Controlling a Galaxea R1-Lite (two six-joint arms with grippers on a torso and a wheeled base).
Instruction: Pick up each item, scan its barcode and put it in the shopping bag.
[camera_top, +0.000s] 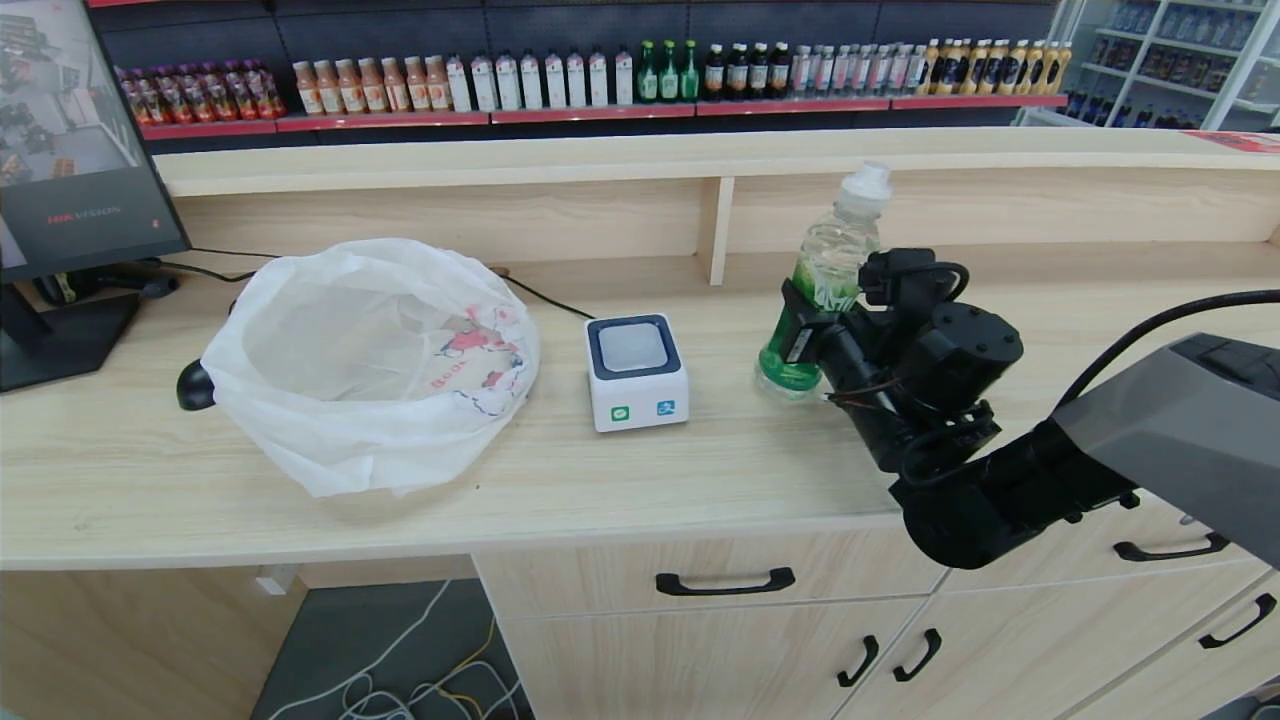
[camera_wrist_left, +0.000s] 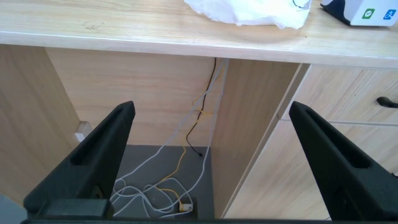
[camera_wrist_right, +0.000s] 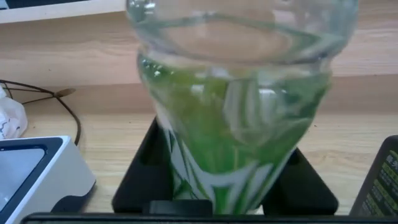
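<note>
Right gripper clamped on bottle, counter's right side, scanner mid-counter between bottle and shopping bag, monitor cut off at back-left corner, left gripper jaws spread below front edge.

Clear bottle labelled green and capped white in the black right gripper, white scanner framed dark blue near it, white shopping bag printed red farther off
</note>
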